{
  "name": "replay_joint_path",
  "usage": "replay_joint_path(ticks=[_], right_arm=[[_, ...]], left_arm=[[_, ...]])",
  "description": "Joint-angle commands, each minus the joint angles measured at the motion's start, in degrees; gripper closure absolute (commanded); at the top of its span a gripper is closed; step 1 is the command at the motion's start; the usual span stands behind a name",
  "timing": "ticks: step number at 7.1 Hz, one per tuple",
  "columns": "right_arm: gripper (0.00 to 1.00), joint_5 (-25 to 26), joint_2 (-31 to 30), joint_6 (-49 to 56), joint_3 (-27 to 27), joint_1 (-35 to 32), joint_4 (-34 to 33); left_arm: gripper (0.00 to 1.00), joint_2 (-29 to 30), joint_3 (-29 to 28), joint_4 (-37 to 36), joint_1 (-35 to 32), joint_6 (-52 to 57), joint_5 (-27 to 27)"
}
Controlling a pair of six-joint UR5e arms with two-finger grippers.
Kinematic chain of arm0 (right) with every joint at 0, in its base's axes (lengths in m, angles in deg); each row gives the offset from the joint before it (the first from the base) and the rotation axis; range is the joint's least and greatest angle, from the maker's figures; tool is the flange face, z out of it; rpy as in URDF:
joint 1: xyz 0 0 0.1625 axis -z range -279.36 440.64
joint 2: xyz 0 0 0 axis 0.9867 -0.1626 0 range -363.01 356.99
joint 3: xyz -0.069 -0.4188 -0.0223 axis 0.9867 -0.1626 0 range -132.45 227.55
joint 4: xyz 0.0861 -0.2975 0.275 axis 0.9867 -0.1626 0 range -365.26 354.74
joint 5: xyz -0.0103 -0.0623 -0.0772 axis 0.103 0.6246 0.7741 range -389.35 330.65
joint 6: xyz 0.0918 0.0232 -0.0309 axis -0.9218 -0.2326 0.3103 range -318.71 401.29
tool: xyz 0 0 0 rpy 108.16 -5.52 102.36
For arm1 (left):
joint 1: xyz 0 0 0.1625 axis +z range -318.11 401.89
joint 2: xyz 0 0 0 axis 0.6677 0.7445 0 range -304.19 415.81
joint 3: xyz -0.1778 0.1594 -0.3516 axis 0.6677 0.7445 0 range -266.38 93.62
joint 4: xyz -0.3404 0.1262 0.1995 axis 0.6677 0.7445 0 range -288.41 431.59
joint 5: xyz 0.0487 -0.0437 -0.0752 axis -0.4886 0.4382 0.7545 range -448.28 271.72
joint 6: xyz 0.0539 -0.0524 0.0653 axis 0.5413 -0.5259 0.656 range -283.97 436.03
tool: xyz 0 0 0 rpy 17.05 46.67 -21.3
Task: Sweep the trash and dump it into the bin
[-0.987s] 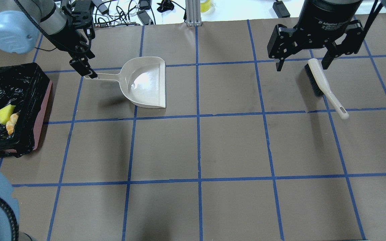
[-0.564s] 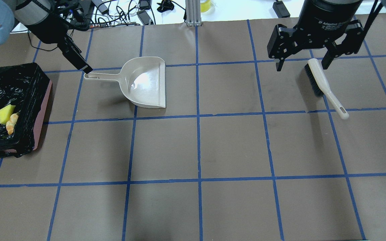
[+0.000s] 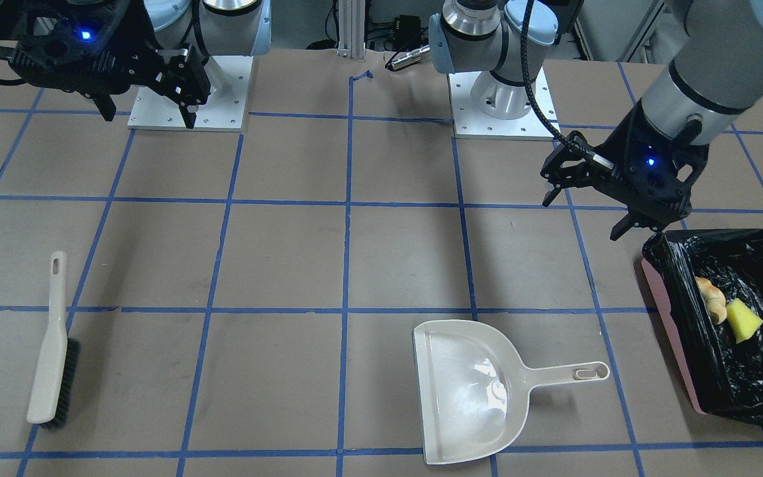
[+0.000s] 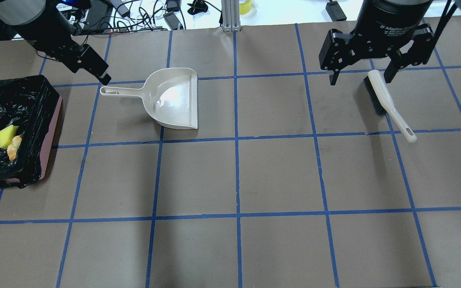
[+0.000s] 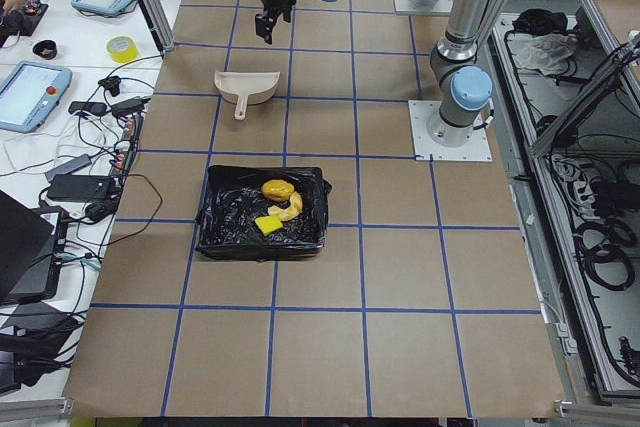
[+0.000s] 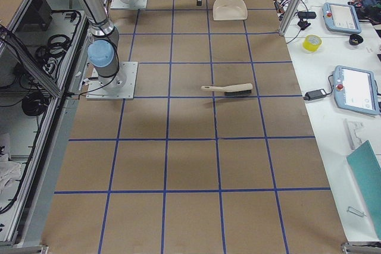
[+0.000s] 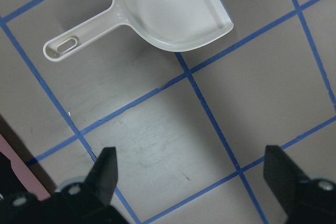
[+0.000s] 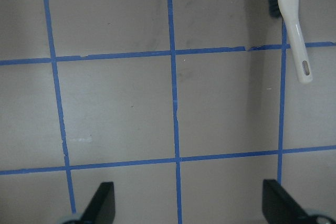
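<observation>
The pink bin (image 4: 50,132) with its black bag stands at the table's left edge. In it lie the yellow wedge (image 4: 6,136) and the golden-brown lump (image 4: 13,150). The exterior left view also shows the pale crescent (image 5: 291,209) between them. The cream dustpan (image 4: 174,98) lies empty on the table, handle toward the bin. My left gripper (image 3: 580,220) is open and empty. It hangs in the air between the bin and the dustpan handle, touching neither. My right gripper (image 4: 359,80) is open and empty, raised to the left of the brush.
The cream brush (image 4: 386,102) with black bristles lies flat on the table's right side, handle toward the robot. Cables and small devices (image 4: 166,12) lie beyond the far edge. Blue tape lines mark a grid on the brown table (image 4: 238,180).
My left gripper has risen further up and to the left. The dustpan stays where it lay. The right arm has not moved.
</observation>
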Motion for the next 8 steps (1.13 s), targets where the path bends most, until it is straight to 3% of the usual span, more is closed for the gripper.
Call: replay_joint_path(ticks=[1,3,8], right_arm=[[0.00,0.00,0.00,0.00,0.00,0.09,0.00],[0.00,-0.09,0.00,0.00,0.00,0.00,0.00],[0.00,0.00,0.00,0.00,0.00,0.00,-0.09]], left_arm=[[0.00,-1.64,0.78,-0.37,-8.24,-18.20,-4.01],[0.00,-2.78,0.87,-0.38,-10.49,-28.18,-3.83],[0.00,-4.72,2.80,0.24,-10.05,-33.14,-3.83]])
